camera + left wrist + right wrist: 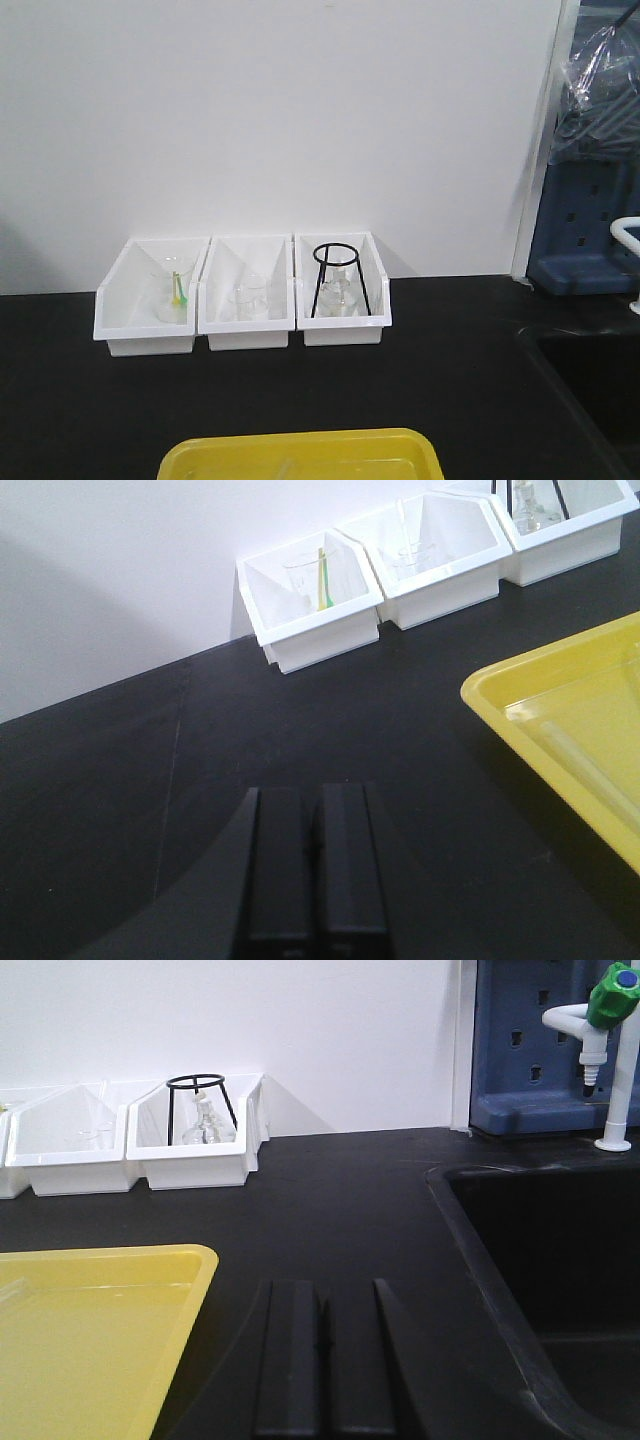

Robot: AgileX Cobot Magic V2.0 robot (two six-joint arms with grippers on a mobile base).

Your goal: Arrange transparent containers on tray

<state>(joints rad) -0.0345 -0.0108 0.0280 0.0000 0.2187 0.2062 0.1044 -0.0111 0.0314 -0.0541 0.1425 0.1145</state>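
Between the closed, empty fingers of the left gripper [317, 870] and right gripper [322, 1355] nothing is held, both being parked over bare counter. One test tube [590, 765] is seen lying flat in the yellow tray [300, 448] (a second cannot be made out).

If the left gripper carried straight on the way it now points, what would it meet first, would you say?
Probably the leftmost white bin against the wall; the left gripper, jaws shut, has only bare black countertop before that. Depth is hard to judge.
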